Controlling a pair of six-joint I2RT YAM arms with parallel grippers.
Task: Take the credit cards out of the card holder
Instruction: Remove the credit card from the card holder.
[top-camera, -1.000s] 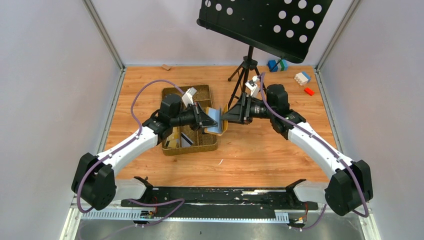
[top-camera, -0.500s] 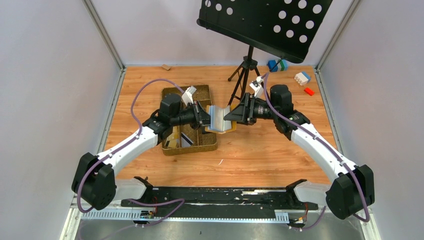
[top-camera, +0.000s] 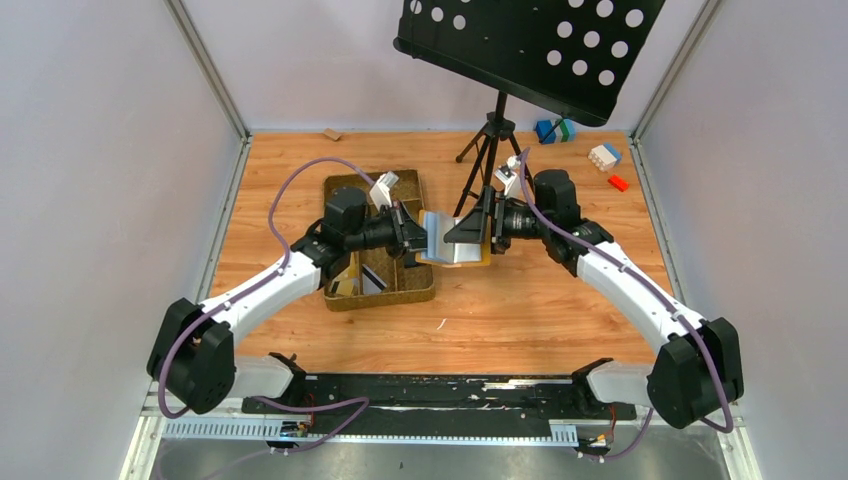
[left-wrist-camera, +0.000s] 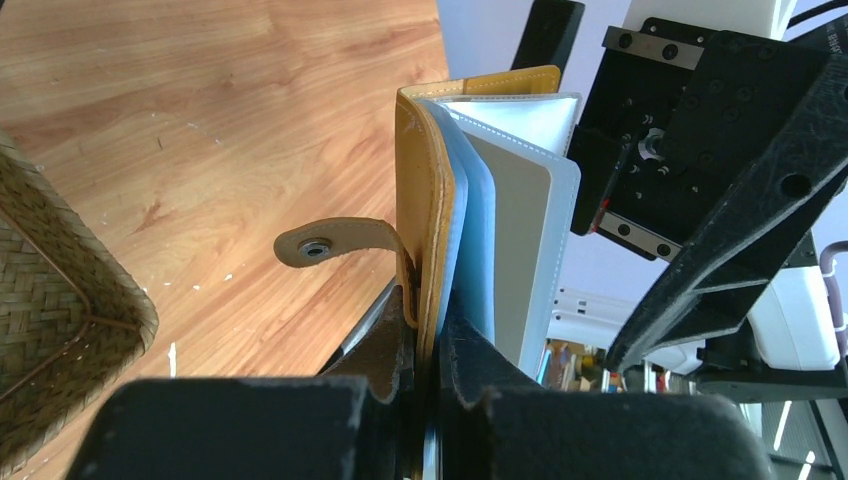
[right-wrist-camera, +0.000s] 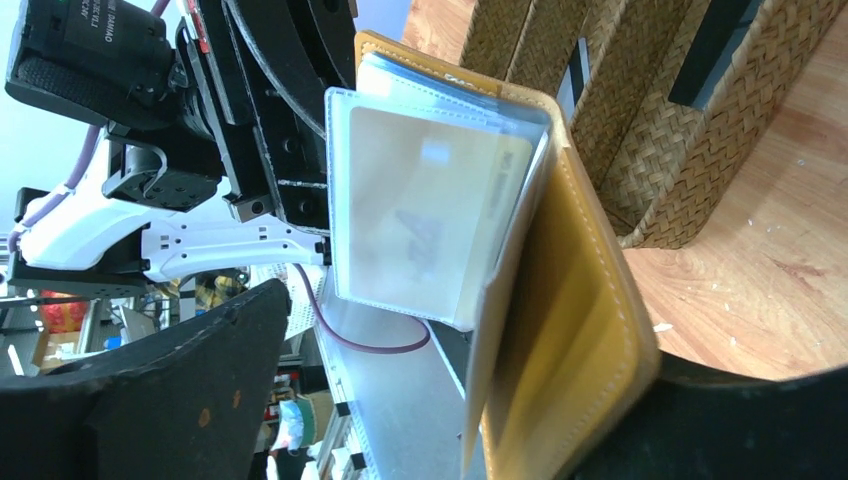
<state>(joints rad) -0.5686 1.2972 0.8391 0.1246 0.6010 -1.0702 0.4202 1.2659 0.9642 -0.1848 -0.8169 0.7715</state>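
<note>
Beside tray (top-camera: 385, 297), card holder (left-wrist-camera: 420, 200) pinched by left fingers (left-wrist-camera: 478, 368), right fingers (right-wrist-camera: 180, 400) spread around it

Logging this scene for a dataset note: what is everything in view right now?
card holder: one, mustard-yellow, open between the arms
credit cards: several seen, one pale gold, in the holder's clear sleeve, others in the tray
woven tray: one, brown, left of the holder
music stand: one, black, far side
toy blocks: several, blue, green, white, red, far right
left tool: one, black, shut on one cover
right tool: one, black, open at the other cover
</note>
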